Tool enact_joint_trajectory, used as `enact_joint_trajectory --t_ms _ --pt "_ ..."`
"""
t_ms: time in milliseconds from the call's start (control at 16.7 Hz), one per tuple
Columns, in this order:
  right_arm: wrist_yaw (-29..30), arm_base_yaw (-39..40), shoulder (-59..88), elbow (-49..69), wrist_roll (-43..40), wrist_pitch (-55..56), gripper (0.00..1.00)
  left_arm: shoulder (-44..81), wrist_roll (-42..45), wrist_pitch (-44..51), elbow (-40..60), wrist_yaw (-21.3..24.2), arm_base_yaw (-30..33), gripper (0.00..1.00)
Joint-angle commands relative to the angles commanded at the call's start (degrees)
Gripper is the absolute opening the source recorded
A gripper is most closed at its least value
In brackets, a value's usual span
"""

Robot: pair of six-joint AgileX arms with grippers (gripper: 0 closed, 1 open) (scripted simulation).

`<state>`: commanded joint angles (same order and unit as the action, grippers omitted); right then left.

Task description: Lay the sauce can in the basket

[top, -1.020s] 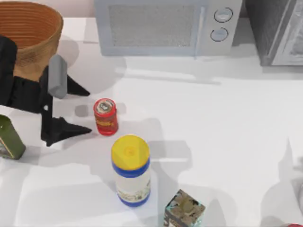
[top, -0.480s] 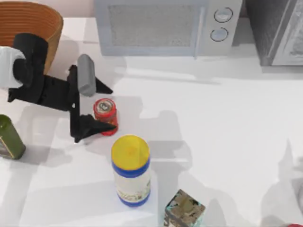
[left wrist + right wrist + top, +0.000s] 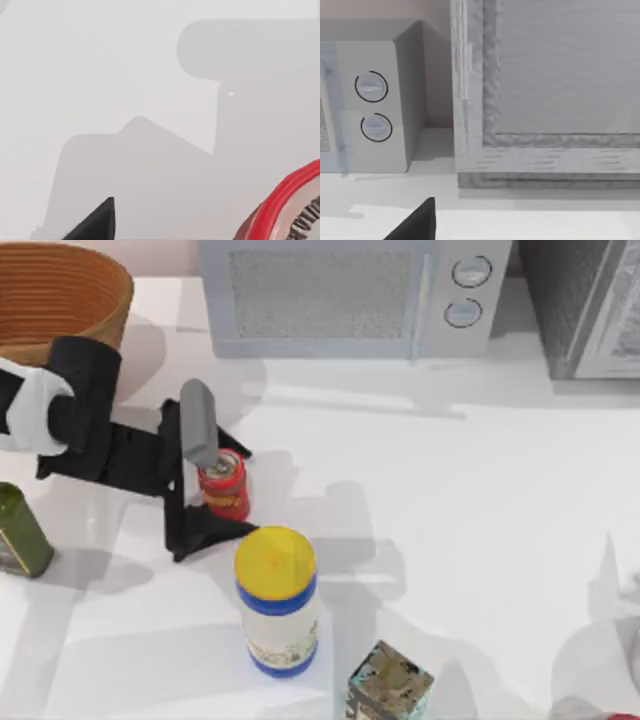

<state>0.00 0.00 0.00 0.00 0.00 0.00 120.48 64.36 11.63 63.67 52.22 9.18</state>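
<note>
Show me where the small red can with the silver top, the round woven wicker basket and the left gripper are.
small red sauce can [image 3: 227, 497]: top view, on its red side wall.
round woven wicker basket [image 3: 60, 295]: top view, on its ribbed inner wall.
left gripper [image 3: 238, 490]: top view, midway between its fingertips.

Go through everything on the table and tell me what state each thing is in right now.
sauce can: upright, between the open fingers of the left gripper
basket: upright
white bottle: upright, yellow cap on
green bottle: upright
microwave: door closed
</note>
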Motion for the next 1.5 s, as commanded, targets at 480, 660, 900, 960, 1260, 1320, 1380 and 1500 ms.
enact_joint_trajectory --t_ms 480,660,900,960,1260,1320,1380,1500 --pt "0.0 0.0 0.0 0.0 0.0 0.0 1.0 0.0 0.0 0.0 0.0 0.0 0.0 0.47" --pt "0.0 0.0 0.0 0.0 0.0 0.0 1.0 0.0 0.0 0.0 0.0 0.0 0.0 0.25" --pt "0.0 0.0 0.0 0.0 0.0 0.0 1.0 0.0 0.0 0.0 0.0 0.0 0.0 0.0" --pt "0.0 0.0 0.0 0.0 0.0 0.0 1.0 0.0 0.0 0.0 0.0 0.0 0.0 0.0" --pt "0.0 0.0 0.0 0.0 0.0 0.0 1.0 0.0 0.0 0.0 0.0 0.0 0.0 0.0" --pt "0.0 0.0 0.0 0.0 0.0 0.0 1.0 0.0 0.0 0.0 0.0 0.0 0.0 0.0" --pt "0.0 0.0 0.0 0.0 0.0 0.0 1.0 -0.1 0.1 0.0 0.0 0.0 -0.1 0.0" --pt "0.0 0.0 0.0 0.0 0.0 0.0 1.0 -0.9 -0.5 0.1 0.8 -0.5 -0.4 0.0"
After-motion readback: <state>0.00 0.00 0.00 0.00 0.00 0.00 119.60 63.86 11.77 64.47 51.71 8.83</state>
